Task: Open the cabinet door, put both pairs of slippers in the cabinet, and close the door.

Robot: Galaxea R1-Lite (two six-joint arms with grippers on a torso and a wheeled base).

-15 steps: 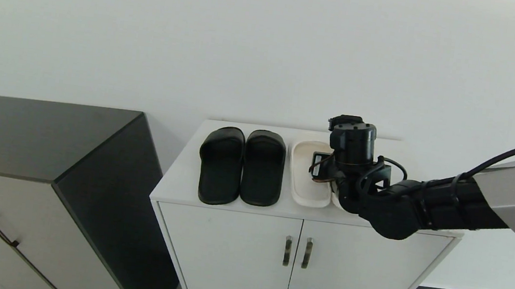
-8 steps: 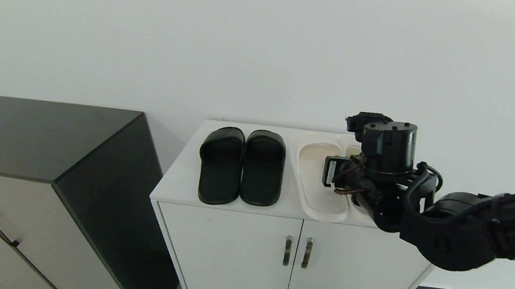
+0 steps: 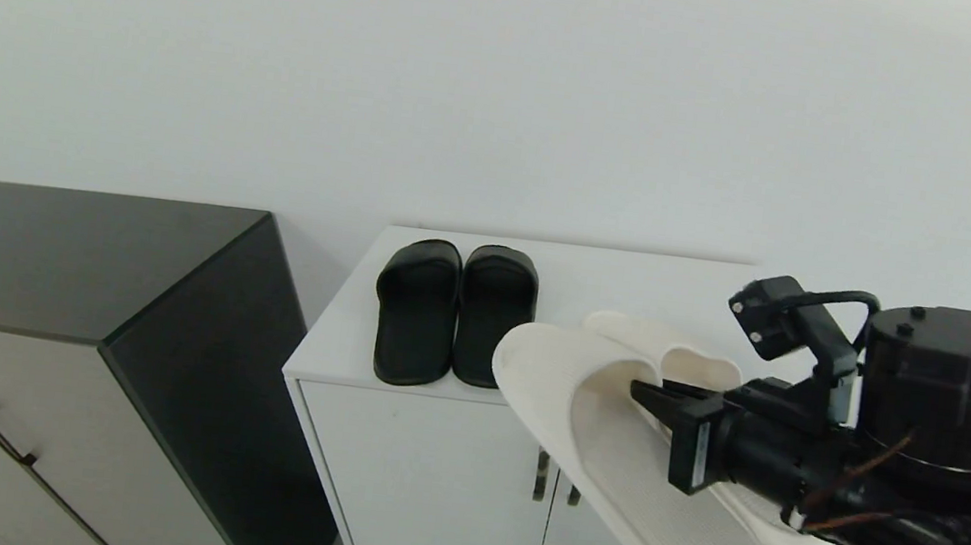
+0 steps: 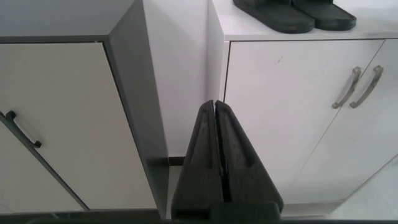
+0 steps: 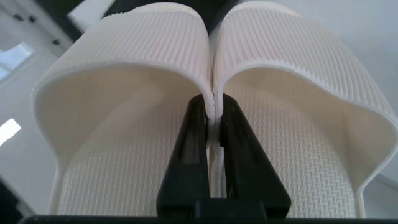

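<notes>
- The right gripper (image 3: pixel 650 392) is clamped narrowly on the white slippers (image 3: pixel 613 433). In the right wrist view its two fingers pinch the adjoining strap walls of both slippers together (image 5: pixel 211 109).
- The white slippers hang in the air, off the cabinet (image 3: pixel 613 278), in front of its front face on the right side. Their long axis slants from the toes, up near the top's front edge, to the heels, lower and toward the robot's right.
- The black slippers (image 3: pixel 453 315) lie side by side on the cabinet top, at the front edge toward its left corner, toes pointing to the wall.
- Both doors (image 3: pixel 425 485) are shut, and the two handles (image 4: pixel 360 87) sit at the middle seam. From the head camera the held slippers partly cover them.
- The left gripper (image 4: pixel 216 109) is closed with nothing in it. It sits low, pointing at the cabinet's front near its left edge, beside the dark cabinet (image 3: pixel 84 263).
- Judgement: the next move turns on the handles. The empty left gripper faces that front with a free path to the seam, while the right arm is loaded, so the left is better placed to pull a door.
</notes>
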